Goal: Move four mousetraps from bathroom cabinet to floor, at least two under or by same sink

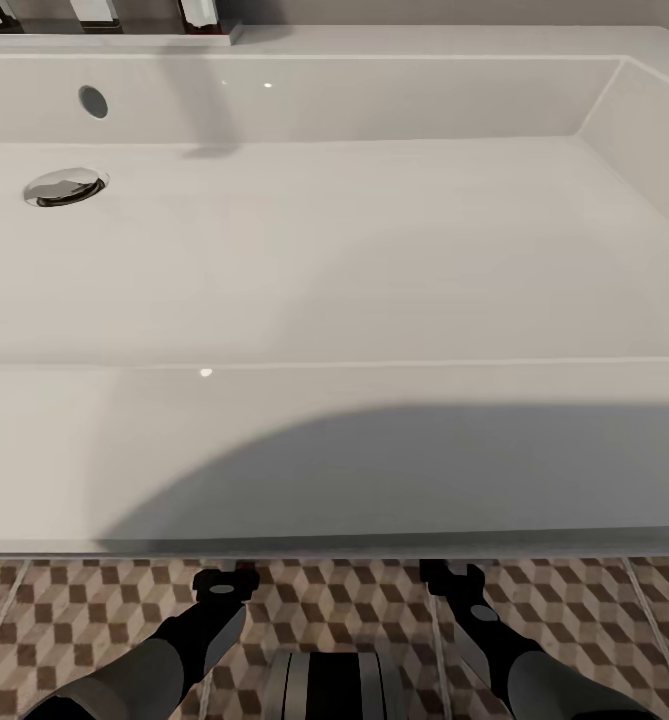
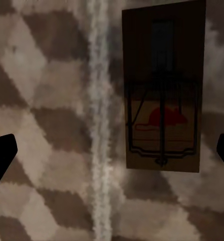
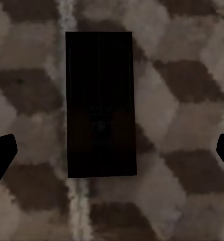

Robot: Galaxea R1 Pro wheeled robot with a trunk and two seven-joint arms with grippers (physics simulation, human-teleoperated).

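Note:
The white bathroom sink spans most of the head view, seen from above. Below its front edge, both arms reach down toward the cube-patterned bathroom floor. My left gripper is open above the floor. A brown mousetrap with a red mouse print and a wire bar lies flat there, beside a grout line. My right gripper is also open and hovers over a second mousetrap, which is in deep shadow and lies flat across a grout line. Neither trap touches the fingers. The cabinet is out of view.
The sink's chrome drain and overflow hole sit at the far left of the basin, with the tap base at the back edge. The basin's front rim is just beyond both wrists. My own base shows between the arms.

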